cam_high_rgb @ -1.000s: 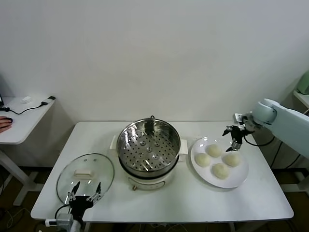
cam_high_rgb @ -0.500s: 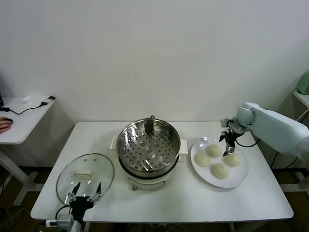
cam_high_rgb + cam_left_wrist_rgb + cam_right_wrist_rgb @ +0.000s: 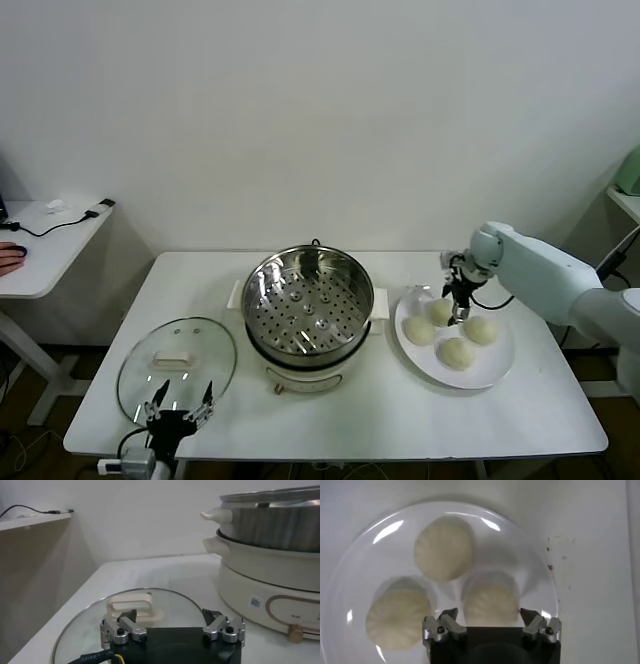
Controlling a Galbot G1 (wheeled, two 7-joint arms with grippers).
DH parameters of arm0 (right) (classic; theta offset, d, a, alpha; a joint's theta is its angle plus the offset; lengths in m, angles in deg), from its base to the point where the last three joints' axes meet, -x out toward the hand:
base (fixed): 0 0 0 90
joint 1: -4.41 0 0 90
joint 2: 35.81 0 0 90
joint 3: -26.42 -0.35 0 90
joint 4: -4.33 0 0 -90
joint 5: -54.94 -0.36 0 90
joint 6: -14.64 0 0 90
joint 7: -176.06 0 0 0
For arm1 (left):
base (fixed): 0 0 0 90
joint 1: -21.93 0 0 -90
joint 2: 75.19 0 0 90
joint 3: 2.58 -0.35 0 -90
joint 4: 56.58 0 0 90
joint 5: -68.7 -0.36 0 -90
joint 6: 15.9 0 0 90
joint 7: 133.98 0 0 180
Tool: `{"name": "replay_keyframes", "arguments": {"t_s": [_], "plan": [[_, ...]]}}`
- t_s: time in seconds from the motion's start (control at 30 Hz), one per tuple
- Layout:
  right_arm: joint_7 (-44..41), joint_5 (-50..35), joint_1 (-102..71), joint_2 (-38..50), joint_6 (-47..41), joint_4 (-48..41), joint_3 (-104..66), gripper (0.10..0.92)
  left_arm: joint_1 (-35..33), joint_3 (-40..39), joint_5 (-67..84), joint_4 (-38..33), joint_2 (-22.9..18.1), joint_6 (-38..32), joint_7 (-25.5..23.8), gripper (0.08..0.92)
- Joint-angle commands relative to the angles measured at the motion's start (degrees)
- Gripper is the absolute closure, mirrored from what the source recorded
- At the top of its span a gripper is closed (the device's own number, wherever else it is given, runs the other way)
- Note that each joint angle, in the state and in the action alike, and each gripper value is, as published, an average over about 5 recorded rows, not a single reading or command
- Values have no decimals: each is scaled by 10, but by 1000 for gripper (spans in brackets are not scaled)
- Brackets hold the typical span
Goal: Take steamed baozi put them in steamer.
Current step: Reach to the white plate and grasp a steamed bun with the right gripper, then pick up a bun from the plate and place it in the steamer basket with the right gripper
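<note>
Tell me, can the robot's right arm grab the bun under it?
Probably yes. The right gripper hangs over the back bun on the plate, fingers on either side, nothing blocking.

Evenly and softly lit from overhead, with only faint shadows beneath the steamer (image 3: 308, 318) and plate (image 3: 487, 372) in the head view. Bright specular glare on the plate rim (image 3: 390, 530) toward 10 and 1 o'clock in the right wrist view, baozi (image 3: 443, 547) slightly soft. Dimmer, greyer in the left wrist view, with near glass lid (image 3: 170, 605) and gripper body mildly blurred.
</note>
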Motion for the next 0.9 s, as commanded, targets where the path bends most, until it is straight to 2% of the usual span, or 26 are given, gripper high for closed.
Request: {"name": "replay_keyframes", "arguments": {"t_s": [0.03,0.23,0.47,0.7,0.8,0.9], "plan": [[5,14,-12,-13,-3,-20,-19,319,-3,1,-4,-5,-2,0,0,177],[3,-16,20,12,-18,44,-2,345,-7,1,-4,-11,-3,0,1,177],[-17,-150,242,51,-14,197,174,347,-8,-4,-7,-20,-7,2,2,177],[-45,-220,458,-15,85,333,266,347,-7,-9,-8,-37,-13,9,3,177],[-47,-235,482,-60,139,388,259,347,-4,-8,-8,-39,-13,10,3,177],[-42,-212,458,-101,198,420,252,347,-1,-5,-5,-38,-12,9,3,177]]}}
